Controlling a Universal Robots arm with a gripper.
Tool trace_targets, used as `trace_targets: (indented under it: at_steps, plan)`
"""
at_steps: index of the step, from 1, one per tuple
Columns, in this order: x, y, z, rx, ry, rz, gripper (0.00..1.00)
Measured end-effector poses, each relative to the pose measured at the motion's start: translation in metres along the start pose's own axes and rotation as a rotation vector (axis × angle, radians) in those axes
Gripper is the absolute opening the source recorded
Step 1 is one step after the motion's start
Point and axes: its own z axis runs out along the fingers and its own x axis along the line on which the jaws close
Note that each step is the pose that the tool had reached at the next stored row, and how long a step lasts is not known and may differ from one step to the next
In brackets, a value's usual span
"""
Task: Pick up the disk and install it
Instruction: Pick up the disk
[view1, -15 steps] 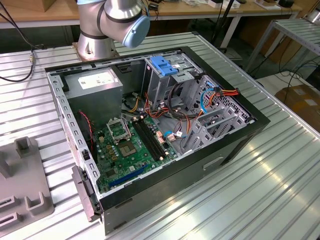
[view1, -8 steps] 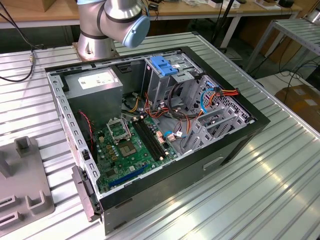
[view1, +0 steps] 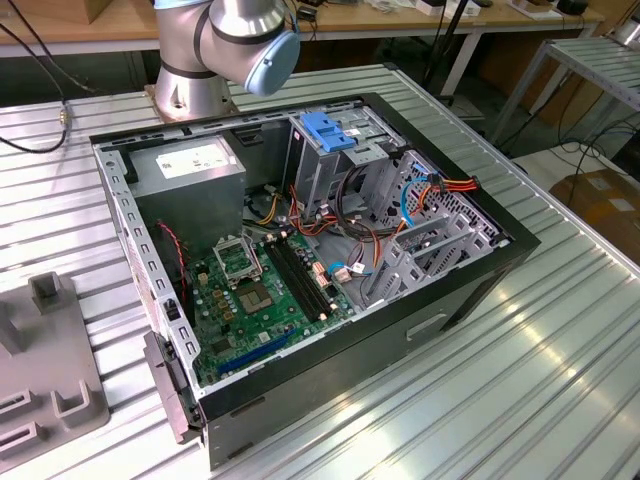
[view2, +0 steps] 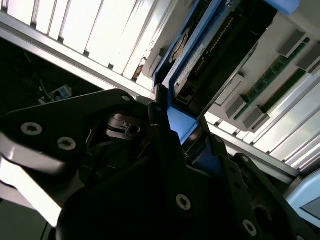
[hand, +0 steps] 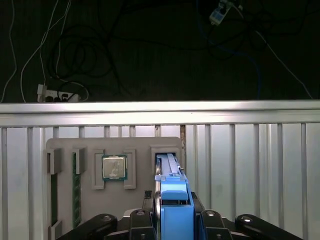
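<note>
Disk: the flat silver-grey metal hard drive in its bright blue plastic frame (hand: 173, 197) stands on edge, its far end at a slot of the pale grey plastic parts tray (hand: 65, 145).
Hand: the black metal hand (hand: 174, 217) is closed onto the near end of the blue frame.
Done: the grasp (whether the disk has cleared the slot, I cannot tell).
Left: by my judgement, the carry and the fitting into the open black computer case (view1: 470, 290) on the ribbed aluminium table (view1: 560, 380).
</note>
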Motion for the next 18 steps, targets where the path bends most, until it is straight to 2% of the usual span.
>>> trace_targets:
  at_steps: [6,18]
  plan:
    - [-0.0002,0.0003,-0.0136,-0.0001,0.0,0.0,0.37]
    - [-0.0005,0.0007,-0.0302,-0.0001,0.0,0.0,0.37]
